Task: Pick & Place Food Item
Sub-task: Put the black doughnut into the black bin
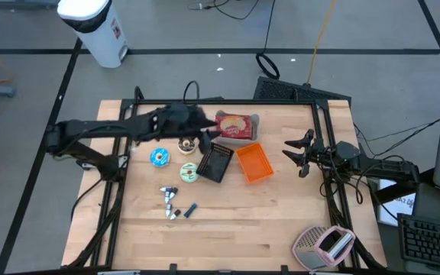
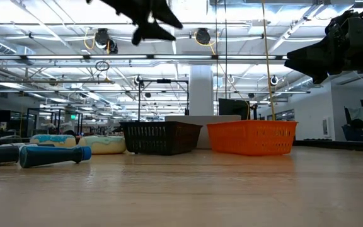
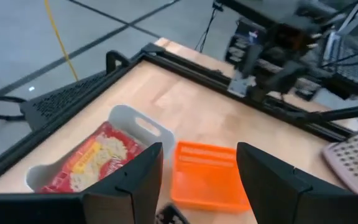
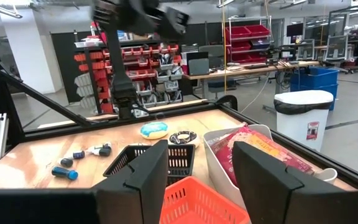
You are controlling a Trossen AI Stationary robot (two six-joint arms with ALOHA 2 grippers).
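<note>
A red food packet lies in a pale tub at the table's far middle. Three donuts rest flat on the wood: a blue one, a brown one and a green-white one. A black basket and an orange basket stand side by side. My left gripper hangs open high above the table, just left of the tub, with nothing between its fingers. My right gripper waits open at the right, raised and level, facing the baskets.
Small tools, one with a blue handle, lie near the front left. A pink and grey object sits at the front right corner. A black frame runs along the table's sides. Bare wood spreads across the front.
</note>
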